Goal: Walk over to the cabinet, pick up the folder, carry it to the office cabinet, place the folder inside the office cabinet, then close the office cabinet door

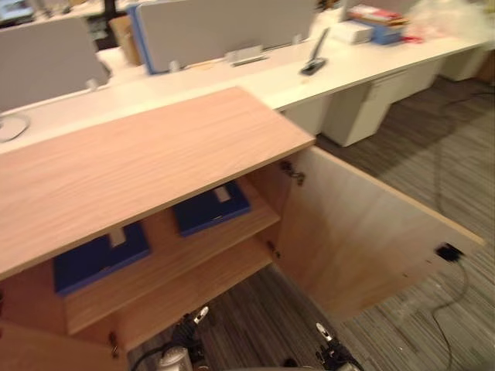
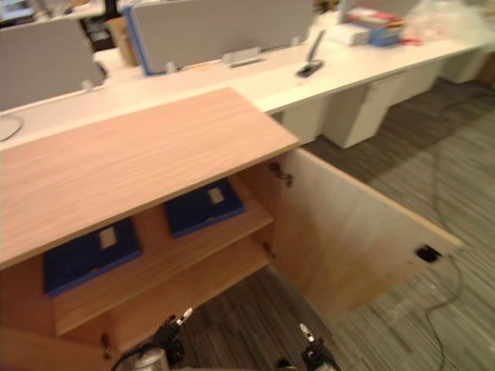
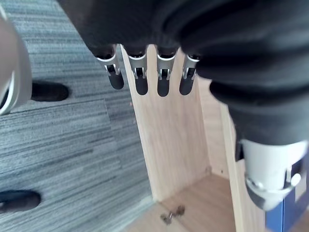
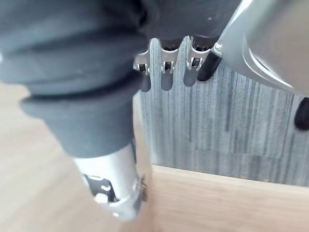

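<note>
The placing step looks finished and the last one, closing the door, is not yet done. Two blue folders lie flat on the upper shelf of the cabinet: the right folder near the hinge side and the left folder well apart from it. Which one was the carried one cannot be told.

Each folder has its pale label toward the rear. The long axis seems to run front to back, slightly skewed toward the robot's right, though the rear ends are hidden under the cabinet top.

The left hand hangs low in front of the cabinet, fingers straight and relaxed, holding nothing. The right hand hangs beside the open door, also released and empty.

That door stands swung out to the robot's right, hinged at the cabinet's right wall, with a dark fitting near its free edge. The next move probably calls for the right hand to rise and get behind the door's outer face or free edge, then sweep it leftward until it meets the cabinet front. The robot stands near the door's arc, so it may need to shift to keep clear.
</note>
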### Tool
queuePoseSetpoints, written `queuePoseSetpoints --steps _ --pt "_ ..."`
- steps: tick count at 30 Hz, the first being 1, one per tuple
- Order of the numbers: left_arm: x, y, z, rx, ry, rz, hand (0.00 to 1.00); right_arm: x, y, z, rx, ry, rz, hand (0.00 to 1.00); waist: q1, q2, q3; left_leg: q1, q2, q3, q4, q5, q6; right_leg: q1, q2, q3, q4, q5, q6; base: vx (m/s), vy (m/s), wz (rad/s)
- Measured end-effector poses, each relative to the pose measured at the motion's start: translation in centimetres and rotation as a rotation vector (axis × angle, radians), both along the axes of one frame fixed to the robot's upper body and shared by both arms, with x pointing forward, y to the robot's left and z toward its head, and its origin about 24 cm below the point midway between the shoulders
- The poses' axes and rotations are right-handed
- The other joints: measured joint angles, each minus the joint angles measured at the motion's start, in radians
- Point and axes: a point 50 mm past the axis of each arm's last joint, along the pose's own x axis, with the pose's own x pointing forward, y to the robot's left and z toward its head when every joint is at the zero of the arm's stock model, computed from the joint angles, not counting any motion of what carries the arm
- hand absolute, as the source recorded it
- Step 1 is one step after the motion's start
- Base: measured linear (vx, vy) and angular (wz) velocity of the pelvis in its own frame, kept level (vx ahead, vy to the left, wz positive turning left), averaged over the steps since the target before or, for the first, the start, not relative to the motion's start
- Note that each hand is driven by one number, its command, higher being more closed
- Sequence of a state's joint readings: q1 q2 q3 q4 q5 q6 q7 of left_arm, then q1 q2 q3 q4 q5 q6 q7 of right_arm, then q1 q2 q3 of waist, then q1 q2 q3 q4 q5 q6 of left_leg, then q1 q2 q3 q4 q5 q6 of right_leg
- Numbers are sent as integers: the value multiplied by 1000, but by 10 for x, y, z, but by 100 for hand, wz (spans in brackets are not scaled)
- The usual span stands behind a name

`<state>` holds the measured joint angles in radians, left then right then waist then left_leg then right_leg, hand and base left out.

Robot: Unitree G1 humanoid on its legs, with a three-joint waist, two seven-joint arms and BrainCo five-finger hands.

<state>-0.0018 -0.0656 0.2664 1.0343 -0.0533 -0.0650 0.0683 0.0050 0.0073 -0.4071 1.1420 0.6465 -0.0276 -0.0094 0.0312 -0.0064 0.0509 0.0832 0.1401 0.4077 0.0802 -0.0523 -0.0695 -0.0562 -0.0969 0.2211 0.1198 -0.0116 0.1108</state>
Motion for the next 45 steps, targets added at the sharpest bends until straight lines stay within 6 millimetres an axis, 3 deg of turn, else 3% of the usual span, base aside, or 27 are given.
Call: queuePoseSetpoints --steps 4,8,9,11,13,15,17,19,21,24,27,31,36,38,40,45 --pt "-7 -10 -4 -5 25 -88 0 -8 -4 -1 -6 22 -81 0 -24 -8 -14 82 -18 83 -59 6 -7 -13 26 76 -1 7 -13 -65 36 -86" --pt "-6 -21 -4 -1 20 -204 0 -13 -7 -1 -54 62 4 0 -29 -10 -9 127 -20 152 -60 2 -5 -34 21 53 23 8 -19 -13 31 -63" --pt "-5 -22 -4 5 15 -221 0 -11 -7 -1 -59 59 15 0 -28 -10 -3 142 -21 187 -60 -1 -6 -50 0 -12 48 4 -33 -13 46 -85" --pt "-4 -22 -3 20 10 -248 0 -7 -9 0 -71 51 8 0 -28 -11 8 179 -21 254 -56 -3 -10 -71 -112 -303 114 2 -83 39 46 -91" --pt "-3 -20 -3 24 7 -237 0 -6 -10 1 -89 53 24 0 -40 -12 21 202 -21 279 -42 -14 -15 -69 -191 -495 185 13 -117 86 16 -43" --pt "-2 -19 -2 26 6 -222 0 -3 -10 2 -99 45 42 0 -44 -22 27 202 -14 277 -24 -29 -1 -83 -188 -506 212 22 -105 51 -10 -35" --pt "-3 -14 -2 32 8 -186 0 9 -10 6 -105 7 43 0 -42 -26 29 203 -11 297 -23 -44 5 -97 -175 -512 207 26 -99 23 3 -44" --pt "-5 -10 -3 34 11 -151 0 21 -12 11 -115 -38 37 0 -40 -24 20 192 -1 319 -23 -47 -13 -78 -143 -512 101 81 -49 14 56 -32" --pt "-8 -4 -4 41 21 -124 0 31 -13 14 -116 -69 39 0 -41 -24 2 177 7 324 -21 -44 -21 -60 -113 -510 -3 140 -52 6 38 -27" --pt "-10 10 -4 80 31 -117 0 51 -20 22 -133 -126 9 0 -39 -43 9 159 7 219 -3 -44 -22 -24 -94 -491 -114 204 -52 -4 -28 -23" --pt "-13 21 -3 109 39 -112 0 63 -37 32 -200 -165 33 0 -35 -42 9 152 7 147 0 -75 -32 14 -78 -490 -206 245 -53 -18 -16 -2" --pt "-22 38 -4 148 63 -109 0 90 -58 57 -327 -285 98 0 -32 -45 8 129 7 119 34 -108 -36 6 -83 -486 -212 246 -55 -34 13 0" --pt "-31 49 -5 172 99 -127 0 139 -84 104 -544 -428 233 0 -25 -42 7 108 3 53 41 -114 -36 -3 -84 -484 -211 250 -49 7 6 4" --pt "-32 48 -5 168 100 -134 0 163 -94 129 -620 -489 270 0 -16 -29 5 107 4 -6 39 -120 -26 -3 -80 -484 -210 250 -49 10 -3 -2" --pt "-32 45 -6 159 99 -154 0 180 -99 146 -669 -529 314 0 -15 -20 1 108 4 -27 31 -121 -26 -1 -79 -488 -206 251 -49 16 13 5" --pt "-32 45 -6 139 96 -141 0 205 -94 163 -682 -563 359 0 -6 -14 4 109 4 -34 31 -121 -26 3 -80 -490 -206 251 -49 -9 12 4"
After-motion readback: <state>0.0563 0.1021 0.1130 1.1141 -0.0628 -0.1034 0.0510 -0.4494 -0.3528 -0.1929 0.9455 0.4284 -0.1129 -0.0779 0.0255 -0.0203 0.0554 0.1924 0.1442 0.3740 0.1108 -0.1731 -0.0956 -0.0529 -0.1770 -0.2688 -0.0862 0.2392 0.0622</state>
